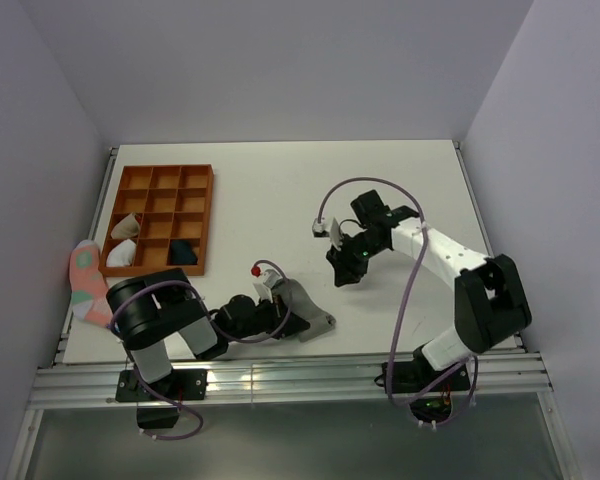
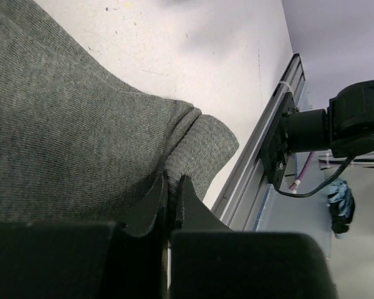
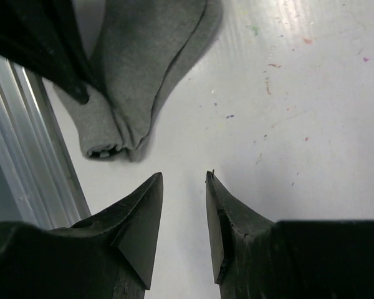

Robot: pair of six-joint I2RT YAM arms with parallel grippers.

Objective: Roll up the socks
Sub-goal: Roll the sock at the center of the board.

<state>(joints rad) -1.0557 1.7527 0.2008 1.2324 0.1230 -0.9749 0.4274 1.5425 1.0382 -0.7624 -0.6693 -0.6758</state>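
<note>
A grey sock (image 1: 312,310) lies near the table's front edge; its cuff end shows in the right wrist view (image 3: 143,62). My left gripper (image 1: 283,308) is shut on the sock's edge, and the left wrist view shows the jaws (image 2: 172,187) pinching a fold of grey fabric (image 2: 68,124). My right gripper (image 1: 342,276) is open and empty, just right of and beyond the sock, its fingertips (image 3: 151,187) over bare table. A dark navy bundle (image 1: 183,250) sits in a tray compartment; I cannot see a patch on it.
A wooden compartment tray (image 1: 161,178) stands at the back left with pale rolled bundles (image 1: 123,252) in it. A pink sock with a teal spot (image 1: 86,284) hangs over the left edge. The aluminium front rail (image 3: 25,143) runs close to the sock.
</note>
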